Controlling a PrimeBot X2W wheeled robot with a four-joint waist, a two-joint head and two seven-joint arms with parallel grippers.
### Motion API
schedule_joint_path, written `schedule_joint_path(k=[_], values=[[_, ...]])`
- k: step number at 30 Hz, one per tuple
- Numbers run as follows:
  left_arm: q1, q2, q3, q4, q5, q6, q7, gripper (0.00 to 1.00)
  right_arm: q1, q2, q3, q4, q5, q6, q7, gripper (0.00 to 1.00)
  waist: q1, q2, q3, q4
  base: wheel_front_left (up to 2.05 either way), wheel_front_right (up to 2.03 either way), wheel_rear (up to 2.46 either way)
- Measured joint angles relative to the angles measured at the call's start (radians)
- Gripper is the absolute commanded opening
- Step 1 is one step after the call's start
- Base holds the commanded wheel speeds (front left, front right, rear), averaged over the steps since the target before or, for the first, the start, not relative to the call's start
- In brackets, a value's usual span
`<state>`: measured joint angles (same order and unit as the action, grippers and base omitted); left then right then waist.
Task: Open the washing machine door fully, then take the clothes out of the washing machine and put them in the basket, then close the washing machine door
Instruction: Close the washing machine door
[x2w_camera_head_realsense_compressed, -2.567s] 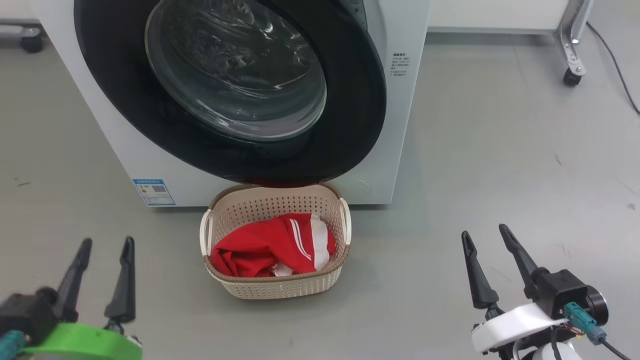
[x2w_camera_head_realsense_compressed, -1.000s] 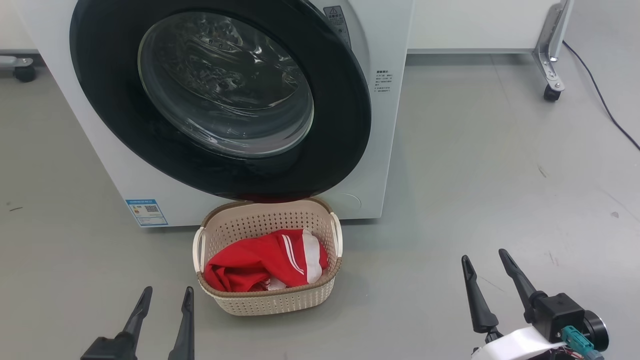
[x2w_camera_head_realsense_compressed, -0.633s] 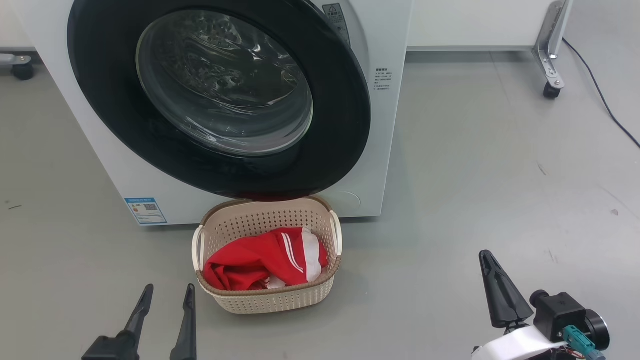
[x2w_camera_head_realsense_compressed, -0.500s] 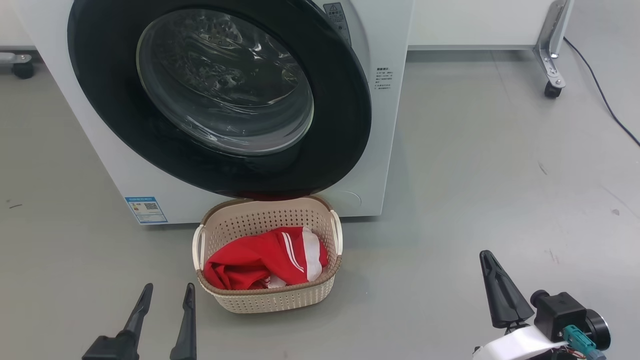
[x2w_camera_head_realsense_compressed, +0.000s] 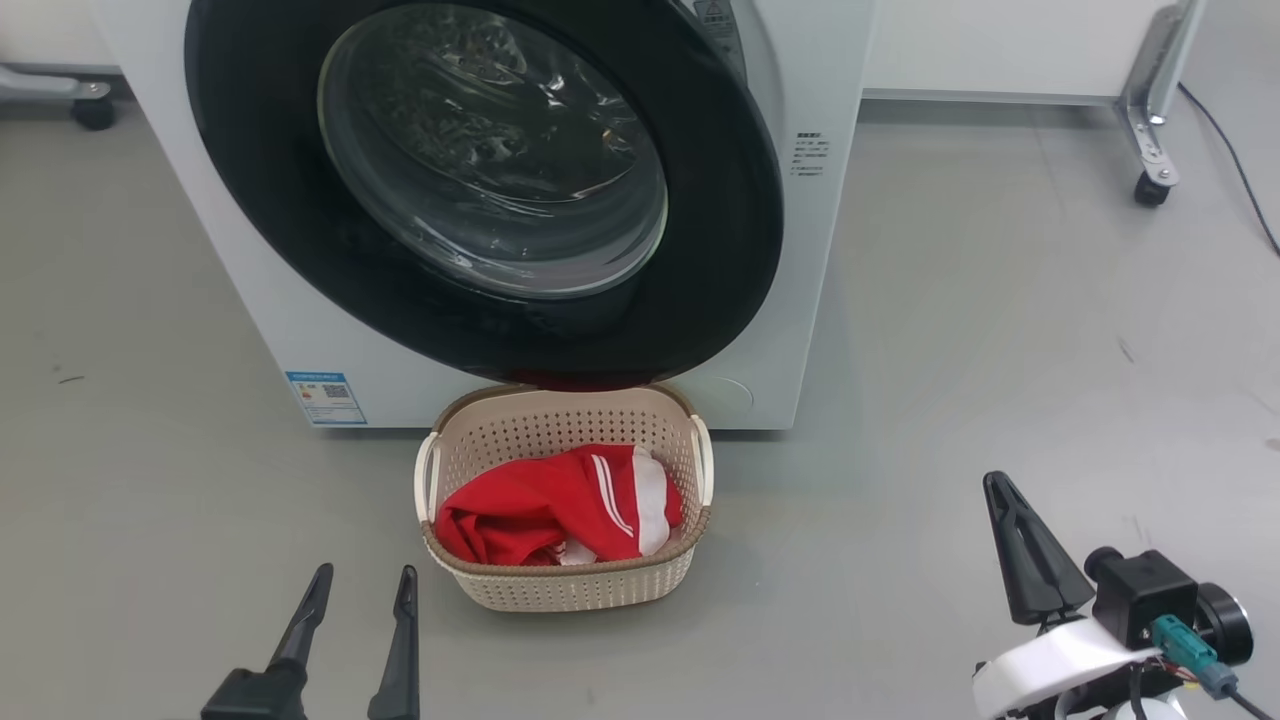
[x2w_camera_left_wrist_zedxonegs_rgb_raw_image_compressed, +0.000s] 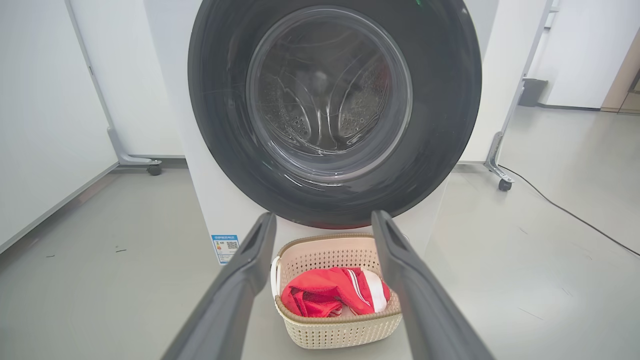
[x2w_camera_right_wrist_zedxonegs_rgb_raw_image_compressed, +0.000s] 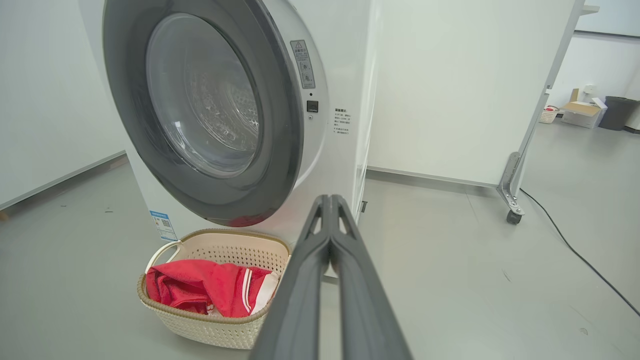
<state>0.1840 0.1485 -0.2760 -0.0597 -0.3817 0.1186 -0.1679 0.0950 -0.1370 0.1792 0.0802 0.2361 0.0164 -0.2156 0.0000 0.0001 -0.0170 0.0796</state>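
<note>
With clothes (x2w_camera_head_realsense_compressed: 555, 505) in the basket (x2w_camera_head_realsense_compressed: 570, 592) and the washing machine door (x2w_camera_head_realsense_compressed: 705, 290) ajar, the right gripper (x2w_camera_head_realsense_compressed: 1000, 490) has pinched together empty, while the left gripper (x2w_camera_head_realsense_compressed: 365, 575) is parted.

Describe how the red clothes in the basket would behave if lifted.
The red clothes lie crumpled in folds, so they'd likely hang floppy and drape. Heaped loosely inside the basket, they look light; a trailing part may snag its rim.

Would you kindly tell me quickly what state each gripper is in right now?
Left dark two-fingered gripper: jaws open, holding nothing.
Right dark two-fingered gripper: jaws shut together, holding nothing.
</note>
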Motion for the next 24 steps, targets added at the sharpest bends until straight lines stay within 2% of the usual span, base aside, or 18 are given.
schedule_joint_path(k=[19, 24], values=[[-0.099, -0.022, -0.049, -0.037, 0.033, 0.0, -0.001, 1.0, -0.245, -0.054, -0.009, 0.024, 0.0, 0.045, 0.07, 0.0, 0.0, 0.0, 0.094, 0.143, 0.0, 0.0, 0.0], [-0.115, -0.031, -0.052, -0.043, 0.035, 0.0, -0.002, 1.0, -0.334, -0.066, 0.011, 0.041, 0.004, 0.072, 0.113, 0.0, 0.0, 0.0, 0.13, 0.186, 0.0, 0.0, 0.0]])
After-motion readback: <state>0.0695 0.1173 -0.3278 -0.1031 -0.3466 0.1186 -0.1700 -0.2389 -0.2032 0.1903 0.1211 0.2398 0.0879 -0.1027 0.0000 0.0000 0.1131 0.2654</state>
